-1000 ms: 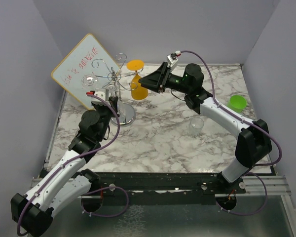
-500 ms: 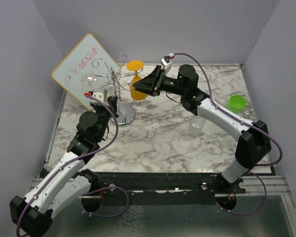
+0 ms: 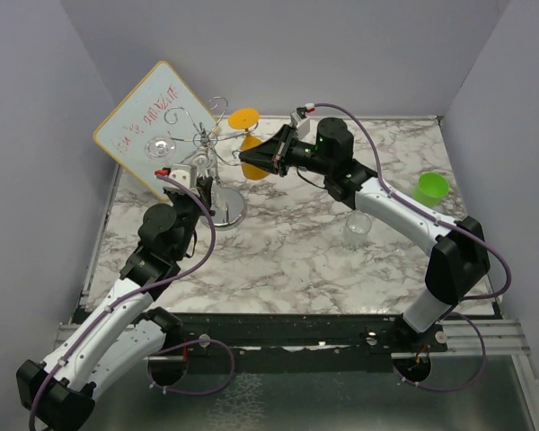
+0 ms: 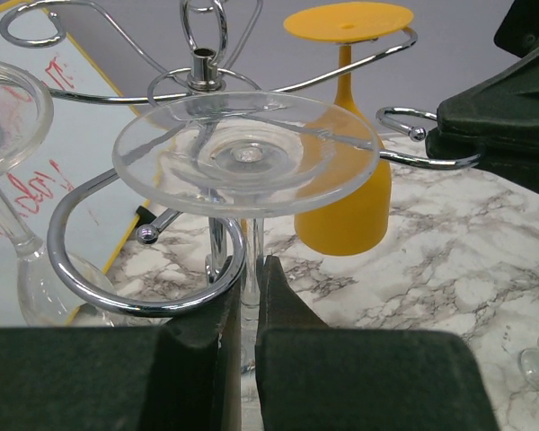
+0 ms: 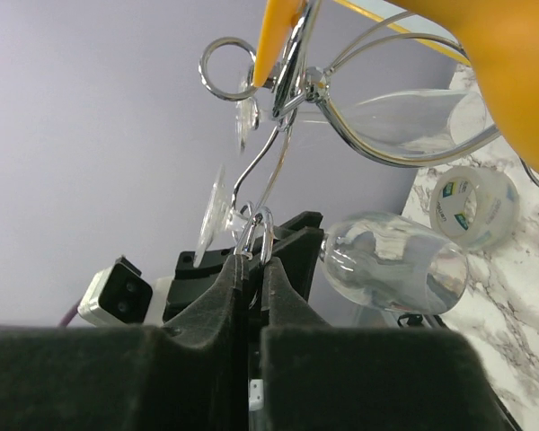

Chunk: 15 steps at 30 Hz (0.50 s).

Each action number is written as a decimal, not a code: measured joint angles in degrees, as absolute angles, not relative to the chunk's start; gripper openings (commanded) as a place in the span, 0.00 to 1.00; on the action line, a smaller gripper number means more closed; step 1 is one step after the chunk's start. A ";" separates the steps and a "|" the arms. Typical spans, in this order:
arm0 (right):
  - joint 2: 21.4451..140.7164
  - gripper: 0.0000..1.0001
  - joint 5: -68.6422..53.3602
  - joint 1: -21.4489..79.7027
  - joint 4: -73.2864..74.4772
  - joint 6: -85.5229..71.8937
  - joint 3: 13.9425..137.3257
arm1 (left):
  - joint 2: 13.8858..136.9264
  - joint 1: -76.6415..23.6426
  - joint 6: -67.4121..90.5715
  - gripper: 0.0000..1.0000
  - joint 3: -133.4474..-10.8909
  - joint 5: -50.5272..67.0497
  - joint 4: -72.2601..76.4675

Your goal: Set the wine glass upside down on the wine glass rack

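Observation:
In the left wrist view my left gripper (image 4: 249, 280) is shut on the stem of a clear wine glass (image 4: 245, 153) held upside down, foot uppermost. A curled arm of the chrome wine glass rack (image 4: 117, 301) lies left of that stem just below the foot. In the top view the rack (image 3: 203, 142) stands at the back left with my left gripper (image 3: 204, 178) against it. My right gripper (image 3: 249, 160) reaches in from the right. In the right wrist view its tips (image 5: 254, 259) are shut on a wire loop of the rack (image 5: 262, 235). The clear glass's bowl (image 5: 395, 265) lies beyond.
An orange wine glass (image 3: 251, 163) and another clear glass (image 4: 9, 180) hang upside down on the rack. A whiteboard (image 3: 153, 121) leans behind it. A tape roll (image 5: 472, 206) lies near the rack's base (image 3: 228, 212). A clear cup (image 3: 357, 226) and a green cup (image 3: 432, 188) stand right.
My right gripper has moved left to the rack and gone from open to shut on its wire loop. The left gripper has kept its hold on the glass stem, almost still.

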<state>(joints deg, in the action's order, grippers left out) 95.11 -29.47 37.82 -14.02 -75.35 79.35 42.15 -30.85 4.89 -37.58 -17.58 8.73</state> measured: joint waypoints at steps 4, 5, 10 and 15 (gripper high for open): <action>95.07 0.01 -28.34 37.87 -13.65 -77.08 79.35 | 41.71 -30.87 4.21 0.00 -37.58 -17.30 7.29; 95.04 0.01 -28.10 37.93 -13.63 -77.17 79.35 | 41.63 -30.87 4.03 0.00 -37.58 -17.26 7.14; 94.70 0.01 -27.16 38.17 -13.17 -77.19 79.35 | 41.06 -30.87 3.53 0.00 -37.58 -16.97 6.85; 93.89 0.01 -25.58 38.37 -11.31 -77.21 79.31 | 41.04 -30.87 2.90 0.00 -37.58 -16.49 6.13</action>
<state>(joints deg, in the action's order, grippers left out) 93.89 -25.58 38.37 -11.31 -77.21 79.31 41.04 -30.87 2.90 -37.58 -16.49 6.13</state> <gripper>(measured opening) 0.038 0.036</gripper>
